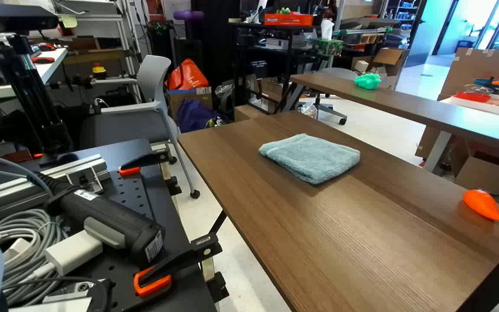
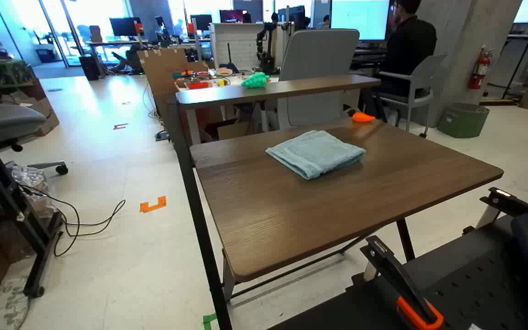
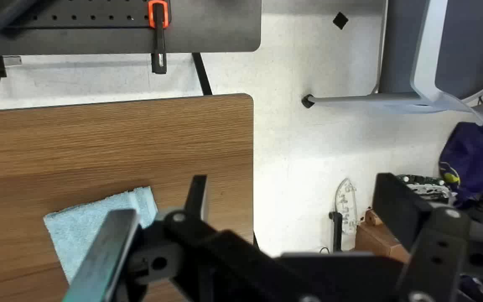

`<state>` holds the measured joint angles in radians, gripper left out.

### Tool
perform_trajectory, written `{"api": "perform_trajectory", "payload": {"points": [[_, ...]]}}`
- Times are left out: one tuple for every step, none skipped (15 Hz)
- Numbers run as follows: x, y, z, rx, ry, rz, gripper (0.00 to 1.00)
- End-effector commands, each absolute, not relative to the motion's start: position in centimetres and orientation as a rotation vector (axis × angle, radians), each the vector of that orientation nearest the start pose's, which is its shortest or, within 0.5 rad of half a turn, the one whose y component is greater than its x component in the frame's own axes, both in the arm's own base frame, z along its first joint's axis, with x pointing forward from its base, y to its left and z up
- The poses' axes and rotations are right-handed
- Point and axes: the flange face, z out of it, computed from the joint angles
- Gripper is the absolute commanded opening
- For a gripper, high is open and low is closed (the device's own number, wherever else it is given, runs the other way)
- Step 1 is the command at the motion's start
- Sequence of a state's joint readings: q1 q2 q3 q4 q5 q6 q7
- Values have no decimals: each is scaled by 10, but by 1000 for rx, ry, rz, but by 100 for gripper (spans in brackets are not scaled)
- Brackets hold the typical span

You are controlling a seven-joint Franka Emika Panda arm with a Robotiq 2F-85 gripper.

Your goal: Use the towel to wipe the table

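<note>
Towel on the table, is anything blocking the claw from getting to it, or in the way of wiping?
In the wrist view, nothing visible stands between the open claw and the towel. For wiping, the orange object, apart from the towel near an edge of the table, might obstruct a wide sweep.

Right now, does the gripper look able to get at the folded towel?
Probably yes: the gripper is open, and in both exterior views the towel lies on the table with nothing on top of it. Whether it is within reach, I cannot tell.
</note>
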<state>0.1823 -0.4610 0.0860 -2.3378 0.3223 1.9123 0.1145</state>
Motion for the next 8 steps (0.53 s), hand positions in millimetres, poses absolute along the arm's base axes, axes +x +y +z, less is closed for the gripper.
{"api": "perform_trajectory", "payload": {"points": [[396, 136, 515, -2872, -61, 22, 100], [396, 136, 515, -2872, -61, 21, 100], [396, 136, 515, -2872, -61, 21, 100], [396, 136, 515, -2872, -61, 21, 100], [396, 136, 515, -2872, -61, 21, 100], [403, 136, 518, -2832, -40, -42, 100], [415, 136, 519, -2813, 11, -57, 100], [440, 132, 513, -2758, 102, -110, 100]]}}
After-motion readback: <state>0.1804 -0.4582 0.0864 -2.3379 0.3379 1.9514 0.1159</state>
